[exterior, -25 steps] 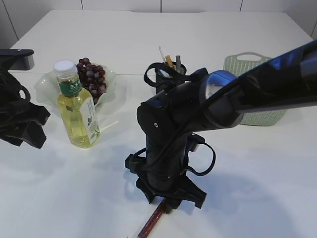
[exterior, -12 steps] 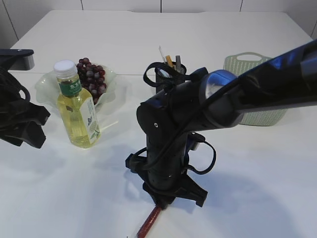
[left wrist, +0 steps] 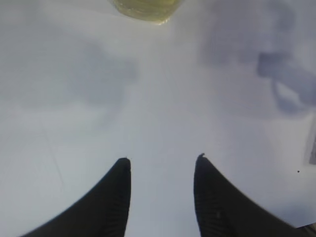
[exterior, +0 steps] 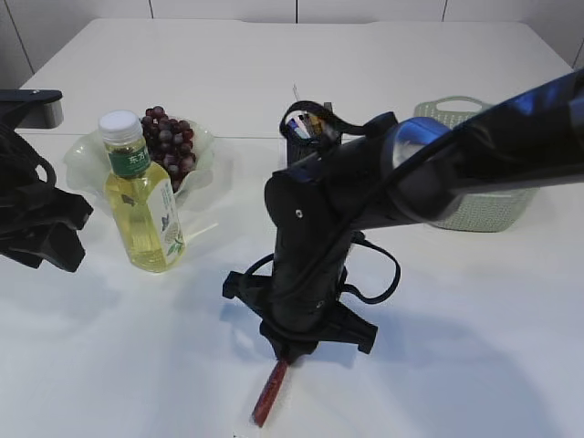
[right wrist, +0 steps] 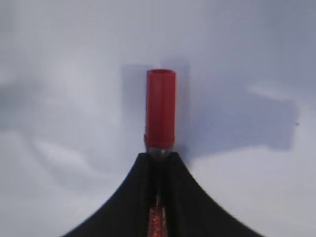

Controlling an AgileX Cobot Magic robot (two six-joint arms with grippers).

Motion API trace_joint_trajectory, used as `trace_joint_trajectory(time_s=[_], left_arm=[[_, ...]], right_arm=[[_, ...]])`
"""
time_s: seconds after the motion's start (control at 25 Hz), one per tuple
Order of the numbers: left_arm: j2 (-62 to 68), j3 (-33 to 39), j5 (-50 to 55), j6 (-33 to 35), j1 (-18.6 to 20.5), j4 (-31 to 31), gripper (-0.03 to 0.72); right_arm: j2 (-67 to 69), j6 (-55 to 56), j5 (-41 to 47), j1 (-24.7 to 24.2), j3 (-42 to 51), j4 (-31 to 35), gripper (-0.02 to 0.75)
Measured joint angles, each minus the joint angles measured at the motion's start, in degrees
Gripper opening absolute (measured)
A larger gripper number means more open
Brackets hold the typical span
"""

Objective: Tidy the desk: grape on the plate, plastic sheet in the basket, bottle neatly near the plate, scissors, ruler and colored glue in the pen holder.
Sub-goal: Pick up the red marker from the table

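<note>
Right gripper (right wrist: 158,163) has closed on the red glue stick (exterior: 270,399), which now hangs tilted off the white table (exterior: 474,365) in front of the pen holder (exterior: 306,137); next stop, the holder. Left gripper (left wrist: 162,165) half open, empty, left of the holder beyond the bottle (exterior: 141,196). Bare tabletop; room unseen.

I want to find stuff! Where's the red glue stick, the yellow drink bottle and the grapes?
red glue stick (right wrist: 160,108), right wrist view, on its red cap.
yellow drink bottle (exterior: 144,212), exterior view, on its yellow body.
grapes (exterior: 171,141), exterior view, middle of the bunch on the plate.
</note>
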Motion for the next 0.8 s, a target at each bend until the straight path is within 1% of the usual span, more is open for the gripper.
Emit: trace_joint_trajectory(time_s=[0.2, 0.36, 0.44, 0.6, 0.8], left_arm=[[0.0, 0.0, 0.0, 0.0, 0.0, 0.0, 0.308], [0.0, 0.0, 0.0, 0.0, 0.0, 0.0, 0.308], [0.0, 0.0, 0.0, 0.0, 0.0, 0.0, 0.308], [0.0, 0.0, 0.0, 0.0, 0.0, 0.0, 0.308], [0.0, 0.0, 0.0, 0.0, 0.0, 0.0, 0.308]], right_arm=[[-2.11, -15.9, -2.85, -5.42, 0.0, 9.12, 0.062], [-4.66, -29.83, -4.12, -11.19, 0.0, 17.47, 0.061], [-6.09, -38.6, -5.02, -13.85, 0.0, 22.0, 0.061], [-8.4, -56.58, -5.77, -19.18, 0.0, 33.35, 0.061], [-8.88, -80.66, -6.51, -24.6, 0.0, 52.35, 0.061]])
